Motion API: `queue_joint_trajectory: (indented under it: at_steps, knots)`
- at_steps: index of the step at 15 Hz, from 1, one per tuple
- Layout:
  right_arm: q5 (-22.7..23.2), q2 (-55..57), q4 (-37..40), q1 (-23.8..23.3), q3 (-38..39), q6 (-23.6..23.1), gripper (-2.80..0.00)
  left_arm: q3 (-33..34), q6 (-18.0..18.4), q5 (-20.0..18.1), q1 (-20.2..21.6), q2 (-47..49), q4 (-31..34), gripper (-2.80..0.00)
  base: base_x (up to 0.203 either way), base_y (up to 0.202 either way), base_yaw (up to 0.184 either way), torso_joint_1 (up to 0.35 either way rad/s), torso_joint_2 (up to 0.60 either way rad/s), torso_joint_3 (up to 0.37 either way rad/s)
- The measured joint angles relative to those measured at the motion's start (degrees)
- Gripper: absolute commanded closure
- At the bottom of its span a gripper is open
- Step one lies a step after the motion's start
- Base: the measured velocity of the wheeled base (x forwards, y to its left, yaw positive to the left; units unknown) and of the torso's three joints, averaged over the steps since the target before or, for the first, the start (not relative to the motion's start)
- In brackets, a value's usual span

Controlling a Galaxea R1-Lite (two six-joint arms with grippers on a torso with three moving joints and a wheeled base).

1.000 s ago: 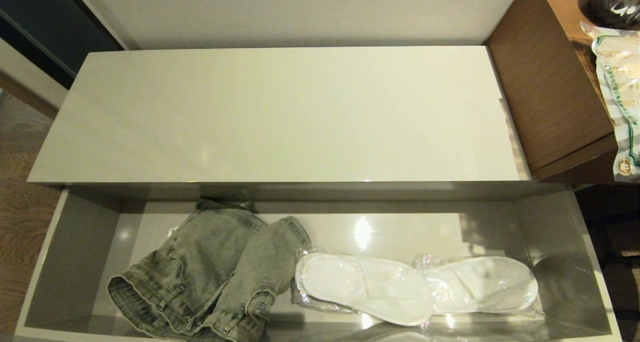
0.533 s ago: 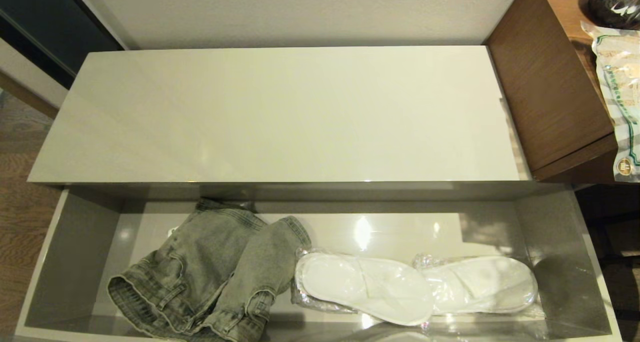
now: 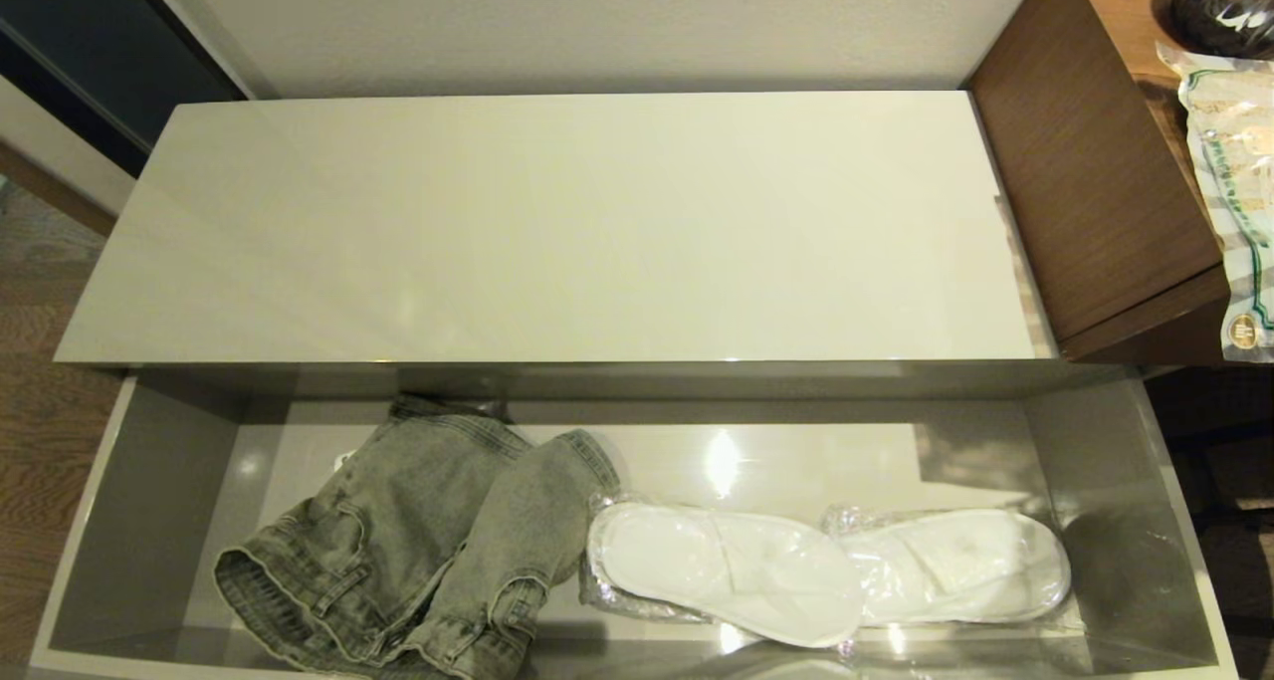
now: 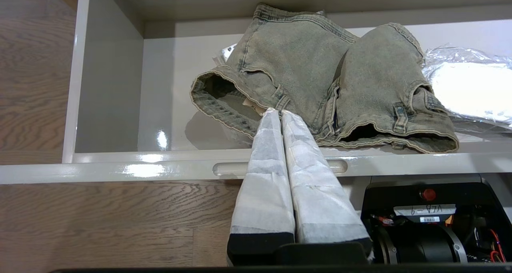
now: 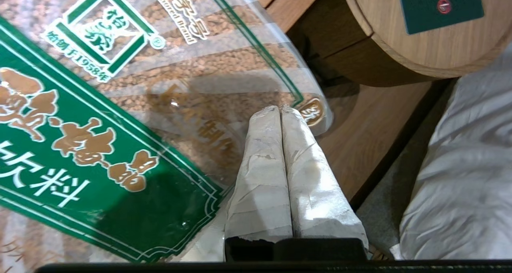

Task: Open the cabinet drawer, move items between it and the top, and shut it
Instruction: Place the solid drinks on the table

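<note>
The cabinet drawer [image 3: 95,521] stands pulled out below the glossy cream-grey top [image 3: 557,222], which is bare. Folded grey denim jeans [image 3: 418,541] lie in the drawer's left half. My left gripper [image 4: 279,112] is shut with nothing in it. It hovers over the drawer's front rim [image 4: 120,170] and an oblong notch [image 4: 226,168], its tips just short of the jeans [image 4: 312,73]. The clear packet with brown contents [image 3: 1234,182] lies on the brown desk at the right. My right gripper [image 5: 280,108] is shut and empty, held above the packet [image 5: 120,85] near its corner. Neither arm shows in the head view.
Two white slippers in clear plastic [image 3: 737,570] fill the drawer's right half next to the jeans. The brown wood-grain desk [image 3: 1085,162] rises at the cabinet's right end, with a dark round object [image 3: 1222,3] behind the packet. A round wooden piece [image 5: 420,33] and white bedding [image 5: 472,165] lie beyond the desk.
</note>
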Motion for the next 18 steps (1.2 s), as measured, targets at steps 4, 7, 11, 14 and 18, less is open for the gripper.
queue_joint_trajectory:
  at_steps: [4, 7, 11, 14, 18]
  knots:
    - [6.1, -2.4, 0.7, -0.3, 1.5, -3.4, 0.0, 0.0, 0.0, 0.0, 0.0, 0.0, 0.0, 0.0, 0.0, 0.0, 0.0, 0.0, 0.0, 0.0]
    - [11.0, -5.9, 2.2, -0.1, 3.9, -6.9, -2.8, 0.0, 0.0, 0.0, 0.0, 0.0, 0.0, 0.0, 0.0, 0.0, 0.0, 0.0, 0.0, 0.0]
    - [12.8, -7.9, 3.4, -0.1, 4.4, -7.4, -2.8, 0.0, 0.0, 0.0, 0.1, 0.0, 0.0, 0.0, 0.0, 0.0, 0.0, 0.0, 0.0, 0.0]
    - [11.9, -7.2, 3.2, -0.2, 4.4, -7.0, -2.8, 0.0, 0.0, 0.0, 0.0, 0.0, 0.0, 0.0, 0.0, 0.0, 0.0, 0.0, 0.0, 0.0]
    - [14.4, -5.2, 4.0, -1.9, 4.4, -7.0, -2.8, 0.0, 0.0, 0.0, 0.0, 0.0, 0.0, 0.0, 0.0, 0.0, 0.0, 0.0, 0.0, 0.0]
